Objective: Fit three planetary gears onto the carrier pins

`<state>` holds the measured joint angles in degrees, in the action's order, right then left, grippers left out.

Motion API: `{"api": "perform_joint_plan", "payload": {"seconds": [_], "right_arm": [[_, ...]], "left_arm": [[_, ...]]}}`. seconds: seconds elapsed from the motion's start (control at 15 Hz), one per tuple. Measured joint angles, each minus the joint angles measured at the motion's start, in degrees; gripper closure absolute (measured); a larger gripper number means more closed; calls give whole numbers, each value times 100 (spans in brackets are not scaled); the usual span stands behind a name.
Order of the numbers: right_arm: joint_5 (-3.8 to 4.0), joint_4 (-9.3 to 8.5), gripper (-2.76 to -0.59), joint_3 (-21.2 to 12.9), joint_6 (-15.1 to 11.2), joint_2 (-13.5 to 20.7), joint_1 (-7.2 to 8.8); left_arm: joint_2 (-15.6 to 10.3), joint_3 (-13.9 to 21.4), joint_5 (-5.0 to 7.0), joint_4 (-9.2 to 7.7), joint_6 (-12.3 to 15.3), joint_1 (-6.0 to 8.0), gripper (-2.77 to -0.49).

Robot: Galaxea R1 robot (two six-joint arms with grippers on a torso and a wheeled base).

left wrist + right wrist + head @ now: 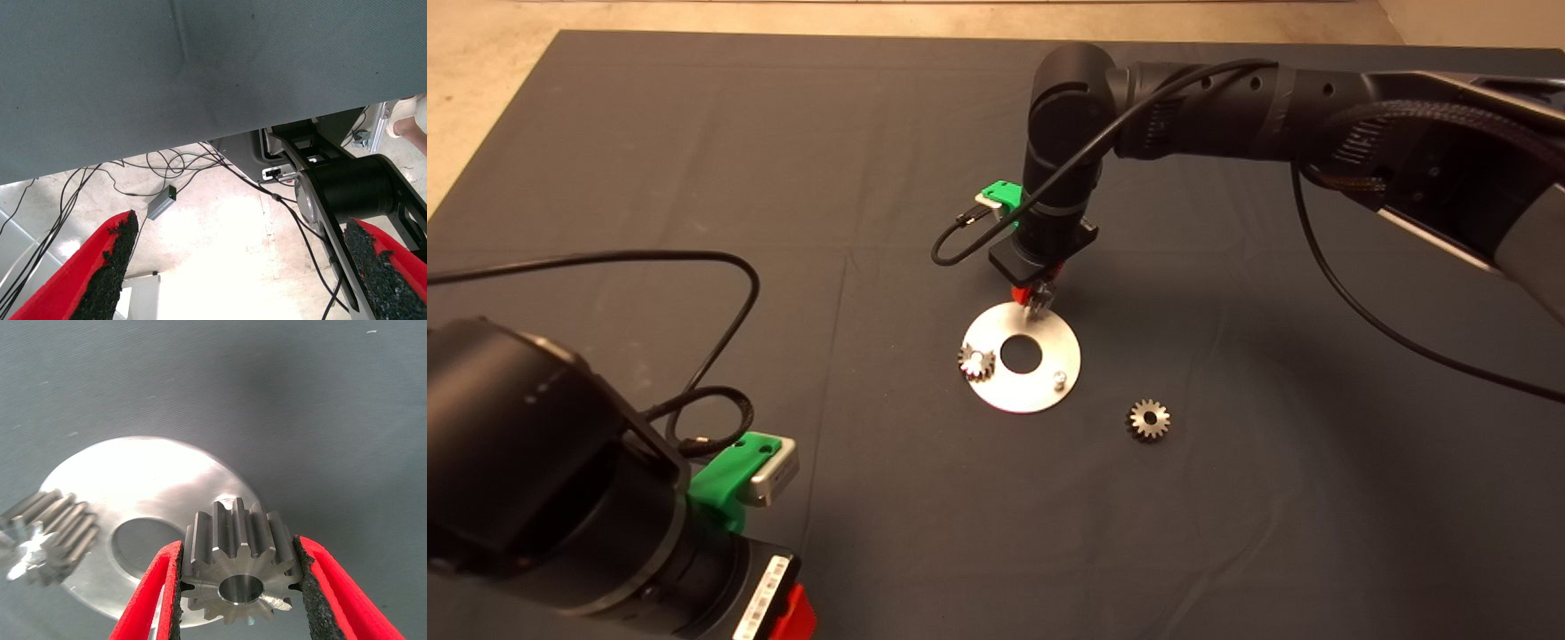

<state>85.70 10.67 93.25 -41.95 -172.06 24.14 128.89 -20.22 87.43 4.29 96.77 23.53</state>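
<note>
1. Dark mat (694,178) covers the table; the left gripper (233,267) waits at the near left, its fingers spread wide and empty.
2. One gear (976,362) sits on the disc's (1040,391) left pin; the near-right pin (1058,380) is bare.
3. The right gripper (1037,298) pinches a second gear (239,568) over the disc's far edge.
4. A third gear (1149,420) lies on the mat to the right.

A dark grey cloth mat (694,178) covers the table, with pale beige floor (480,80) beyond at ten o'clock. Under its edge, tangled black cables (167,163) and a small grey box (161,203) lie on the floor.
</note>
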Motion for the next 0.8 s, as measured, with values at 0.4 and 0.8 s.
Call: {"api": "perform_joint_plan", "payload": {"seconds": [0.4,0.8], "right_arm": [[-4,2,-100,0,0,0,0],[-1,2,-99,-5,2,0,-3]], "left_arm": [[-1,0,0,0,0,0,-219],[0,0,0,0,0,0,-219]]}}
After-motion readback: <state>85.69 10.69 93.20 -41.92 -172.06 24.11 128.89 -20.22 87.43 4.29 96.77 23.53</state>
